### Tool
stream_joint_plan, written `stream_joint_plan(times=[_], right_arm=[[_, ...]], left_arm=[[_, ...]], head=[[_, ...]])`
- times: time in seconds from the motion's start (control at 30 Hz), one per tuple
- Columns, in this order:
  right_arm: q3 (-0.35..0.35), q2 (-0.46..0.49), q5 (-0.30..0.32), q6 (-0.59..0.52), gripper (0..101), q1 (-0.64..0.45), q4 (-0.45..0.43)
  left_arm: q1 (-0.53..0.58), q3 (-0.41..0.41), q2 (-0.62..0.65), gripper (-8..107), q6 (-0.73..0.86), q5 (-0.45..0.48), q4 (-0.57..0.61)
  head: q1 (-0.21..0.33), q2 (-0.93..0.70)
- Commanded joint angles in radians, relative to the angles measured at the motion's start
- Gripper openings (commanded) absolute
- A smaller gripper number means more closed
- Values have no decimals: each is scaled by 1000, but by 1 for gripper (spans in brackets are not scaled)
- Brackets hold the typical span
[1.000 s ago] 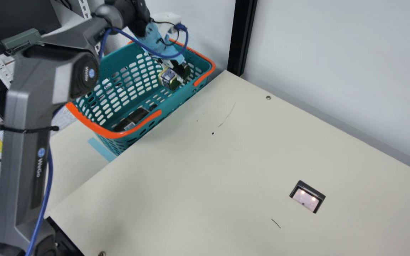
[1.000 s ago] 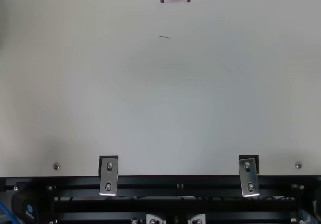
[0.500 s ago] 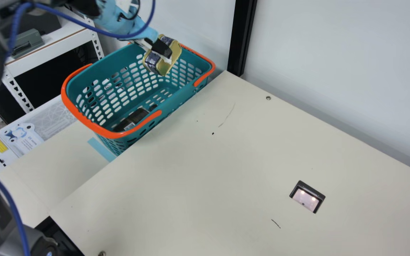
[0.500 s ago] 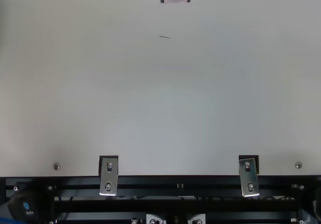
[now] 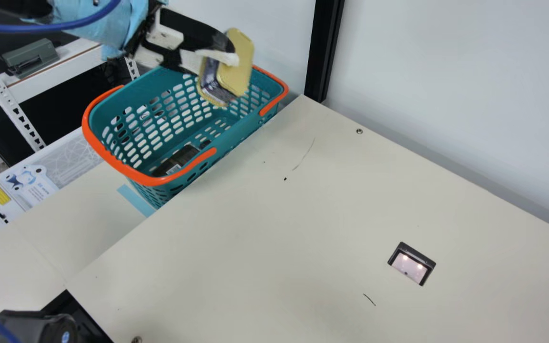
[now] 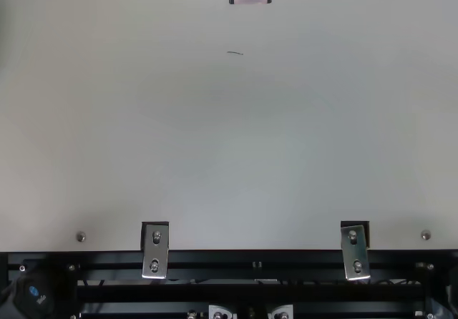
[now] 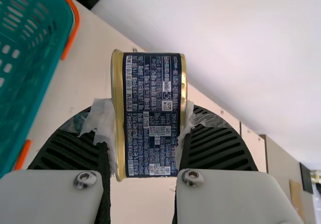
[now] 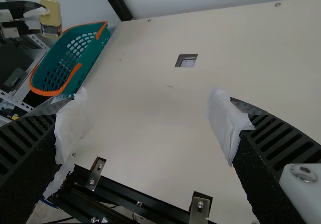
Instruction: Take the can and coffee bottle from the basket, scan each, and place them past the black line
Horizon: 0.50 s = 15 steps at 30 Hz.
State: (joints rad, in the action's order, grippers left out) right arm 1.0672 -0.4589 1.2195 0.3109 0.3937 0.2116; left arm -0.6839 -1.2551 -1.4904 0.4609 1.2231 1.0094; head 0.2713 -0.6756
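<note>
Between left fingers (image 5: 216,42): gold-ended can (image 7: 153,116), dark blue side, densely printed.

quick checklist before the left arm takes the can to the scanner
- Left gripper closed on the can, a finger on either side: ok
- Can lifted clear of the basket: ok
- Scanner lit and uncovered: ok
- Right gripper open and empty, if it is needed: ok
- Dark item in the basket is the coffee bottle: cannot tell
- Can's code turned to suit the scanner: cannot tell
</note>
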Motion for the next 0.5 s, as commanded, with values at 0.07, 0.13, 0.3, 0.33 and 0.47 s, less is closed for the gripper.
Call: stream_joint_plan(times=[0.07,0.13,0.3,0.33,0.47], right_arm=[[0,0,0,0,101,0,0],[0,0,0,0,101,0,0],[0,0,0,0,101,0,0],[0,0,0,0,101,0,0],[0,0,0,0,101,0,0]], left_arm=[[0,0,0,10,0,-8,-2],[0,0,0,10,0,-5,-5],[17,15,10,10,-26,-3,10],[27,31,17,10,-37,-3,21],[72,115,55,10,-87,-3,75]], head=[[24,-17],[24,-17],[24,-17],[24,-17],[24,-17]])
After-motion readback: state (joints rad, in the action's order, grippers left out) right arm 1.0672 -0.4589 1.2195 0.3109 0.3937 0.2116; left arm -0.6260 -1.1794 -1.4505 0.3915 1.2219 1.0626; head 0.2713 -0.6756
